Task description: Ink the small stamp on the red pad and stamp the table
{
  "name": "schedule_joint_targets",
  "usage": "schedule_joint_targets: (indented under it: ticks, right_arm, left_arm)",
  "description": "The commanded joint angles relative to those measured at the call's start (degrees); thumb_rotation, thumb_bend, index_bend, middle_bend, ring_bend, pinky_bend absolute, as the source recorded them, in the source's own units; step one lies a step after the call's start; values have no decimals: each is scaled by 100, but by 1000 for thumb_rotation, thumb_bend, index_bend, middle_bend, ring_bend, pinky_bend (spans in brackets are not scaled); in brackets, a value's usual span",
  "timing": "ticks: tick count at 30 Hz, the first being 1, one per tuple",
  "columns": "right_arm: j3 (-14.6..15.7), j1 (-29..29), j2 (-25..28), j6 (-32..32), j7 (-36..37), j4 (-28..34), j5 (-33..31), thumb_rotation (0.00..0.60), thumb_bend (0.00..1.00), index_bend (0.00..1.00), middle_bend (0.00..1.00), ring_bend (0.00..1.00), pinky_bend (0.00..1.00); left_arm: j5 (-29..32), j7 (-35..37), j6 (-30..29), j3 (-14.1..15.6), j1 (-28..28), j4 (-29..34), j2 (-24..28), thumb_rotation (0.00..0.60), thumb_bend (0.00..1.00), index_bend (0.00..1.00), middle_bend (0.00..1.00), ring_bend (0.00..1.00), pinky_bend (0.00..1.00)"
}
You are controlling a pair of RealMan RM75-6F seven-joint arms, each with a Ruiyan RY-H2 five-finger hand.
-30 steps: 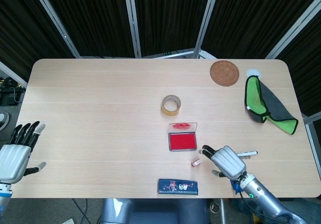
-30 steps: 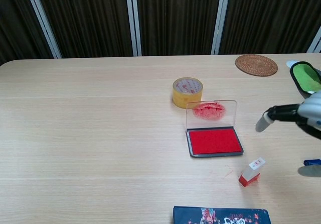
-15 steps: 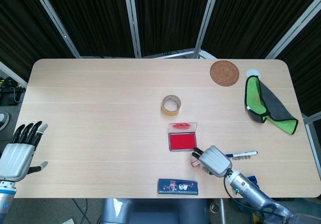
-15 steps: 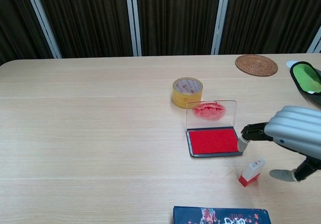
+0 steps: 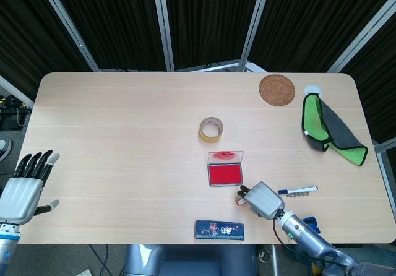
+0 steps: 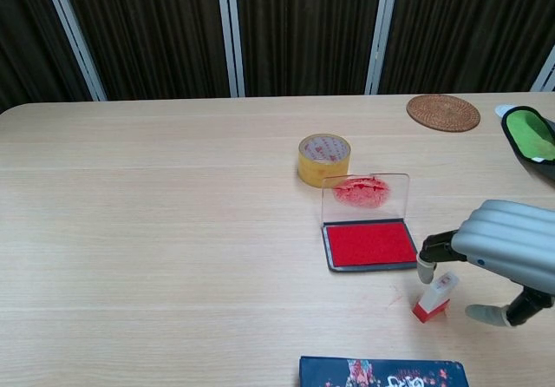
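The small stamp (image 6: pixel 434 296), white with a red base, stands tilted on the table just right of the red ink pad (image 6: pixel 370 243), whose clear lid (image 6: pixel 364 192) is raised. My right hand (image 6: pixel 503 252) hovers over the stamp. Its fingertips (image 6: pixel 425 270) hang just above and left of the stamp's top, and its thumb (image 6: pixel 490 315) lies apart on the right, so nothing is gripped. In the head view the hand (image 5: pixel 263 200) partly covers the stamp (image 5: pixel 240 200) below the pad (image 5: pixel 224 174). My left hand (image 5: pixel 21 189) hangs off the table's left edge with fingers spread, holding nothing.
A yellow tape roll (image 6: pixel 323 159) sits just behind the pad. A dark printed box (image 6: pixel 381 372) lies at the front edge. A pen (image 5: pixel 297 190) lies right of my right hand. A woven coaster (image 5: pixel 276 90) and a green cloth (image 5: pixel 325 127) are at the far right.
My right hand has come in from the right and lowered over the stamp, its fingertips now just above the stamp's top. The stamp and my left hand have stayed where they were.
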State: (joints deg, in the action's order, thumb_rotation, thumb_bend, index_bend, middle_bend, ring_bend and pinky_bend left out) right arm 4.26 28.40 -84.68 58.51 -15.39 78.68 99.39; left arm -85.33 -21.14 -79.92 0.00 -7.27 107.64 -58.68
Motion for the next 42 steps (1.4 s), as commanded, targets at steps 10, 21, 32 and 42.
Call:
schedule_joint_targets:
  ticks: [10,21,32,42]
  right_arm:
    - [57,38,-135,125,120,-202,8,600,319,398,381,778,979]
    - [93,43,-225,200,275,-297,-3,600,368,470,449,778,979]
    - [-188,53,-142,276,858,54,-428,600,517,564,525,778,980]
    - [-868,258,-252,119,584,204,-1203,600,538,567,530,778,980]
  left_arm:
    - [2,27,-16,3,-6,-1,12,600,0,0,0,0,0]
    - [-14,30,-49,11,5,-2,13,600,0,0,0,0,0]
    - [19,25,-26,9,-8,0,10,600,0,0,0,0,0]
    - [30,31,-11,15,-16,16,23,600,0,0,0,0,0]
